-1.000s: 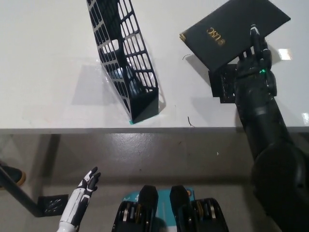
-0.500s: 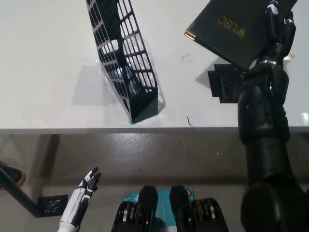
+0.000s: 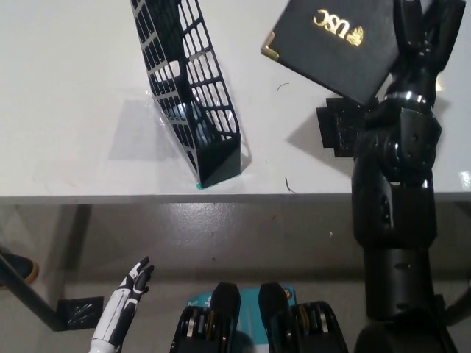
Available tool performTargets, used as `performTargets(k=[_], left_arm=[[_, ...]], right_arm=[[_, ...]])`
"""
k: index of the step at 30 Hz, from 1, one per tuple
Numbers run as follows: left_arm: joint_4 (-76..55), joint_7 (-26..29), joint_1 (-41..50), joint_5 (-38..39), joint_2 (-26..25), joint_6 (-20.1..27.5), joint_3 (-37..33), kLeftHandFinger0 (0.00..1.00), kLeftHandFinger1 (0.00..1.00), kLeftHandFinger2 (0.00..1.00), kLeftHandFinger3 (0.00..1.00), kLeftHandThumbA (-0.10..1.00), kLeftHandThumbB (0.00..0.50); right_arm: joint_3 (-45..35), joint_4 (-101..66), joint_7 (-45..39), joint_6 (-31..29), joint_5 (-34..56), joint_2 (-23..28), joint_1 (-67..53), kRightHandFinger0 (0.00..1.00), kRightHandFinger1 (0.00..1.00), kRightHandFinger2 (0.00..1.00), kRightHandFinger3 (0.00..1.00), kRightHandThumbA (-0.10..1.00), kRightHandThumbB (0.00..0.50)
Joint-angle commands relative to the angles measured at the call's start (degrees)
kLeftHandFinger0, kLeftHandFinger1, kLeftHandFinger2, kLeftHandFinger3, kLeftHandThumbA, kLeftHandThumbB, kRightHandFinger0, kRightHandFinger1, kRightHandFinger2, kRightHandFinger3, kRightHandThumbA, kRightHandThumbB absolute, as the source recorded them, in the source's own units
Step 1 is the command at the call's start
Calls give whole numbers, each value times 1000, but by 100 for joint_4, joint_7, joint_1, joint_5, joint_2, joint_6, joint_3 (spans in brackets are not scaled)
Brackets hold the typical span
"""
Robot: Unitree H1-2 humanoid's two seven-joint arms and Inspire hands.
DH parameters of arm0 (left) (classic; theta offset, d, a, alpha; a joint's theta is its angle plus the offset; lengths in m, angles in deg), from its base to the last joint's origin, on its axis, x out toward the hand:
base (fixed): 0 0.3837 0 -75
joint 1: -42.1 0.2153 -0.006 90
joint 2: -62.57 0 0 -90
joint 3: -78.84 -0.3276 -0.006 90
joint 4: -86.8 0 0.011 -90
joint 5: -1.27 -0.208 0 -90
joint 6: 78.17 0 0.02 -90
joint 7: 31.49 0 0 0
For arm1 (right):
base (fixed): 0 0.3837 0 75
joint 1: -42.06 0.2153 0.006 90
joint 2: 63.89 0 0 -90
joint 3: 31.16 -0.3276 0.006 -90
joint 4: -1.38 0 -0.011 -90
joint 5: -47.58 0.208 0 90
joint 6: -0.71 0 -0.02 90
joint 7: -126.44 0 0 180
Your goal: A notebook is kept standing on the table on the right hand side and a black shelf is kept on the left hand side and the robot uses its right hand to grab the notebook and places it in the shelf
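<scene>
One notebook is clamped in my right hand at 1 o'clock, raised off the table. Shelf stands at 11 o'clock. Left hand rests at 7 o'clock, fingers apart.

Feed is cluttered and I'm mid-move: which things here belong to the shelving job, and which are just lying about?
In the job:
- black notebook, gilt lettering, held up by the right robot hand
- black lattice shelf, upright on the white table

Lying about:
- black stand on the table
- left robot hand, resting low, below the table edge
</scene>
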Motion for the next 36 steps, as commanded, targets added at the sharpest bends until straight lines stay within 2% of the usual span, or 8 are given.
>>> performTargets(k=[1,15,17,27,30,33,35,36], left_arm=[[-201,-39,31,31,-71,199,41,1000,1000,1000,1000,1000,128],[-268,-43,30,4,-74,128,29,1000,1000,1000,1000,1000,117],[-258,-21,20,-19,-73,145,31,1000,1000,1000,1000,1000,119],[-292,-72,53,5,-75,150,-2,1000,1000,1000,1000,1000,142],[-304,-127,52,69,-95,169,-2,1000,1000,1000,1000,1000,115],[-386,-198,67,134,-117,86,-3,1000,1000,1000,1000,1000,115],[-432,-197,80,101,-122,51,-1,1000,1000,1000,1000,1000,141],[-427,-195,80,83,-124,79,-2,1000,1000,1000,1000,1000,151]], right_arm=[[899,-1596,525,-247,-2326,-210,877,0,189,696,775,-100,78],[1431,-1148,991,-505,-2864,-316,1339,0,103,658,789,-100,81],[1587,-932,1264,-378,-3397,-235,1389,0,66,629,771,-100,72],[1674,1391,2326,-615,-3306,-282,1972,0,32,609,770,-100,52],[1681,2194,2573,-886,-3206,-268,2197,0,17,600,777,-100,40],[1706,2799,2812,-1091,-3175,-215,2368,0,0,536,723,-100,36],[1693,3296,2979,-1221,-3110,-167,2493,0,0,446,605,-100,17],[1685,3471,3028,-1276,-3070,-150,2536,0,0,443,589,-100,16]])
